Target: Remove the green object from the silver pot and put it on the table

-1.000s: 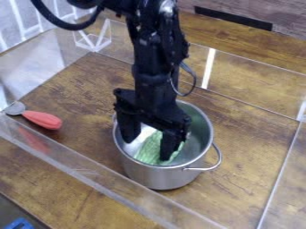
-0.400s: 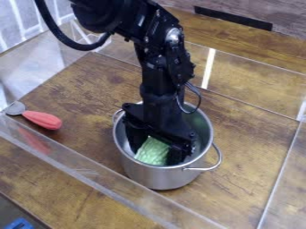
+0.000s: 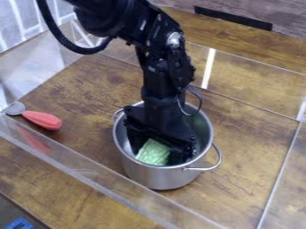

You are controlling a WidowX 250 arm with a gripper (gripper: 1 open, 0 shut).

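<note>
Lowered since the earliest frame: the black arm (image 3: pixel 162 76), with its jaws now down inside the silver pot (image 3: pixel 164 175), close over the light green bumpy toy gourd (image 3: pixel 153 152). Compared with the last frame, only very little movement to notice. Before, more of the green surface in sight; now only one part, near the front wall of the pot, the rest hidden behind the dark fingers (image 3: pixel 180 149).

For the task, reaching down seems finished, or almost finished. Still in the pot, the gourd, not yet on the wooden worktop (image 3: pixel 72 89). Regarding the jaws: down at the gourd, but impossible to tell from this view whether open, closed or already gripping, because of the black parts overlapping each other.

Probably at the stage of taking hold. Next, needed: a firm grip on the gourd, then a lift straight up, high enough to pass over the rim and the wire handle (image 3: pixel 213 159), and after this a gentle release on the worktop. Possible trouble: slipping of the rounded body, or catching against the pot wall and dragging the pot along. No need to touch the red-handled tool (image 3: pixel 43 120).
</note>
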